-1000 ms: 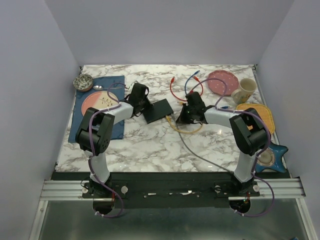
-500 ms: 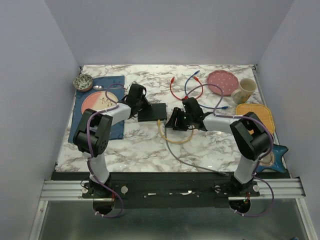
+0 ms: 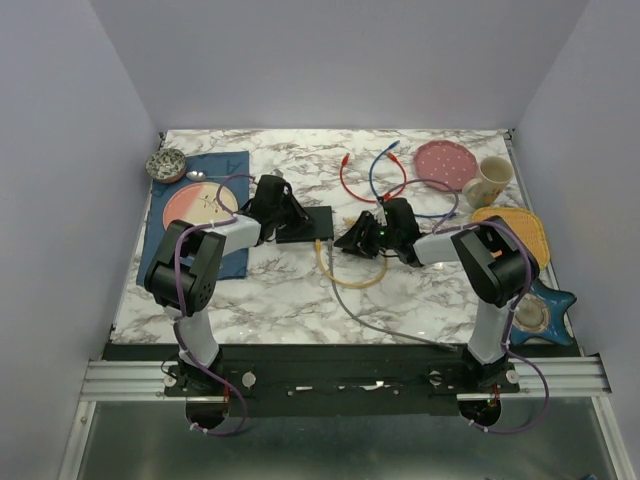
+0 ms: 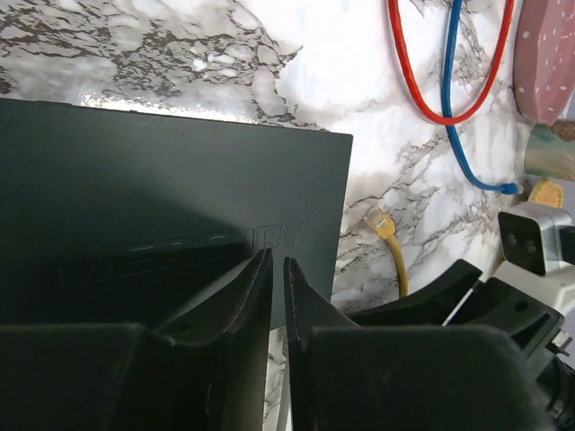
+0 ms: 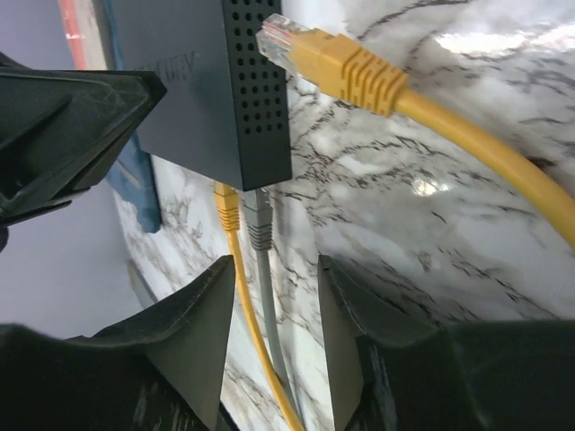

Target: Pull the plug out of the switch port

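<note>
Across the marble tabletop (image 3: 280, 300) the two arms reach in from the near edge, the left arm (image 3: 190, 265) and the right arm (image 3: 495, 265) bending toward the middle so that their hands face each other. Along the left edge lies a blue placemat (image 3: 228, 165) carrying a pink plate (image 3: 180, 205). Near the middle of the tabletop, a little toward the left edge, sits the switch (image 3: 315, 225), flat and matte black, with a perforated side turned to the right arm. The left hand (image 4: 277, 265) is over the switch's lid near its right end. Its fingers (image 4: 243, 296) are drawn almost together, with only a thin slit between them and nothing seen in that slit; whether the tips press on the lid I cannot tell. The right hand (image 5: 276, 265) hangs low just right of the switch, its fingers (image 5: 193, 323) apart and holding nothing. A yellow cable (image 3: 350, 283) loops toward the near edge, and a grey cable (image 3: 385, 318) trails toward the near right corner. A red cable (image 3: 345, 185) and a blue cable (image 3: 375, 175) lie nearer the far edge. A yellow connector (image 5: 225, 205) and a grey connector (image 5: 259, 229) sit side by side in ports on the switch's near edge. The yellow plug (image 5: 310, 49) lies on the marble just beside the switch's right side, in no port.
</note>
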`<act>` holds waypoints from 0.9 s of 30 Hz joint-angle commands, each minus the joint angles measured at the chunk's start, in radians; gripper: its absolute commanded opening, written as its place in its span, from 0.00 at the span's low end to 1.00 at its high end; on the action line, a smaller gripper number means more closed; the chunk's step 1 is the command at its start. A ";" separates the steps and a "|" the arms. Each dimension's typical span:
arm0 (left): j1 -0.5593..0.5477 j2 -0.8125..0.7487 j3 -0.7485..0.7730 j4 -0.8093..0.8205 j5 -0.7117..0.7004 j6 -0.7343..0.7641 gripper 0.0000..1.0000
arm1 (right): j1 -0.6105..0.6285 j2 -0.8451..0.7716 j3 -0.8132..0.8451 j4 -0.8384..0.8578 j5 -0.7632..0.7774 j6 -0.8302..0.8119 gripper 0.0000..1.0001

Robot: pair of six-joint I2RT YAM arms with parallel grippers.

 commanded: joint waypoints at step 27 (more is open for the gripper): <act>0.000 0.050 -0.054 0.060 0.038 -0.026 0.21 | 0.011 0.172 0.108 0.175 -0.043 0.187 0.40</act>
